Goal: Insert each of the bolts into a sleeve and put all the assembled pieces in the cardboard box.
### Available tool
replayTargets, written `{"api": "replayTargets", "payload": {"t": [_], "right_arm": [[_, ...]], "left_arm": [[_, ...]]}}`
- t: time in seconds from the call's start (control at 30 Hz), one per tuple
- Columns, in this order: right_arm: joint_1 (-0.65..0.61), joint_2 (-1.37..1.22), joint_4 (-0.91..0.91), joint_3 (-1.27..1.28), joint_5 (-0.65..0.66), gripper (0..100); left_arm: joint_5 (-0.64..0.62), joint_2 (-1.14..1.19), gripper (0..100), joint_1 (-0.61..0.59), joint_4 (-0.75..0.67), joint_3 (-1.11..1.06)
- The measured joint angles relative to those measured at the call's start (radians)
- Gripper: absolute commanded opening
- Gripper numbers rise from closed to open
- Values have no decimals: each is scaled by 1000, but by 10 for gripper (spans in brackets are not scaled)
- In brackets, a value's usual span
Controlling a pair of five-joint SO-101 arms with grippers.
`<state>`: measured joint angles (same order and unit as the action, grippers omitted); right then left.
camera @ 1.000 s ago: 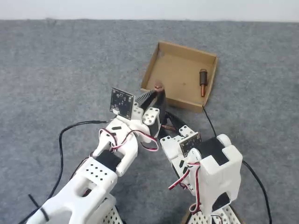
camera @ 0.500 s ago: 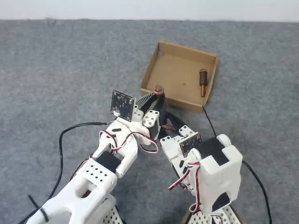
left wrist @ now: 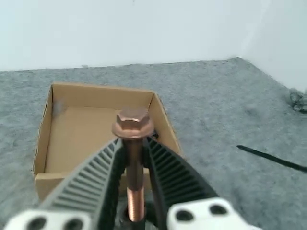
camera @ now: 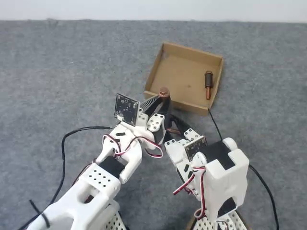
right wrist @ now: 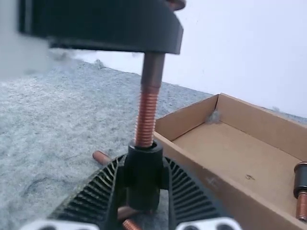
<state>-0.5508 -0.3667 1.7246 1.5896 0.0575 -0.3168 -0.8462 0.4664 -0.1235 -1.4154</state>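
My left gripper [left wrist: 133, 158] is shut on a copper bolt [left wrist: 133, 158], hex head up, just outside the near wall of the cardboard box [camera: 189, 76]. The bolt's threaded end [right wrist: 145, 117] stands in the mouth of a black sleeve [right wrist: 143, 172], which my right gripper [right wrist: 143, 184] is shut on from below. In the high view the left gripper's fingers are at the bolt head [camera: 163, 92] near the box's front left corner. An assembled bolt and sleeve [camera: 208, 84] lies inside the box by its right wall.
Loose copper bolts [right wrist: 100, 157] lie on the grey carpet [camera: 57, 72] under the grippers. A black cable [camera: 64, 148] trails left of the arms. A white wall rises behind the carpet.
The left gripper with the bolt has come down a little. The right arm has stayed put.
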Motion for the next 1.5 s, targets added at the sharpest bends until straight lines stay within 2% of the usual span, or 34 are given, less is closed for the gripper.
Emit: {"api": "replayTargets", "payload": {"t": [0.5,0.77,0.9,1.13,1.5], "right_arm": [[-2,0,0,0,0,6],[3,0,2,0,0,6],[3,0,2,0,0,6],[0,0,2,0,0,6],[11,2,2,2,0,6]], "left_arm": [[2,40,10,-3,-61,-26],[-5,284,10,2,-288,-25],[-5,279,10,2,-282,-25],[-5,161,10,-2,-167,-52],[-5,117,11,3,-163,-107]]}}
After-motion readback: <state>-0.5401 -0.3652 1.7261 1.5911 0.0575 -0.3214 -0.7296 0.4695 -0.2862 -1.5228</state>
